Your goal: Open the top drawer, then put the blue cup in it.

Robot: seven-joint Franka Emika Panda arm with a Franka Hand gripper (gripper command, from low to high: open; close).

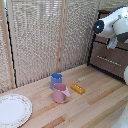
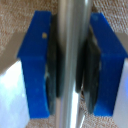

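In the wrist view, my gripper (image 2: 74, 65) is shut on the silver bar handle (image 2: 74, 30) of a drawer, with a blue finger (image 2: 35, 65) pressed against each side of the bar. In the exterior view, the white arm (image 1: 111, 25) reaches to the dark brown dresser (image 1: 102, 11) at the exterior view's right. It covers most of the top drawer (image 1: 99, 38), so I cannot tell how far out that drawer stands. The blue cup (image 1: 56, 79) stands upright on the wooden table (image 1: 95, 102), well away from the gripper.
A pink cup (image 1: 61, 93) stands just in front of the blue cup, with a small yellow block (image 1: 77, 89) beside it. A white plate (image 1: 12, 109) lies at the table's near corner on the exterior view's left. A lower drawer (image 1: 112, 60) has its own bar handle. A wicker screen (image 1: 40, 35) backs the table.
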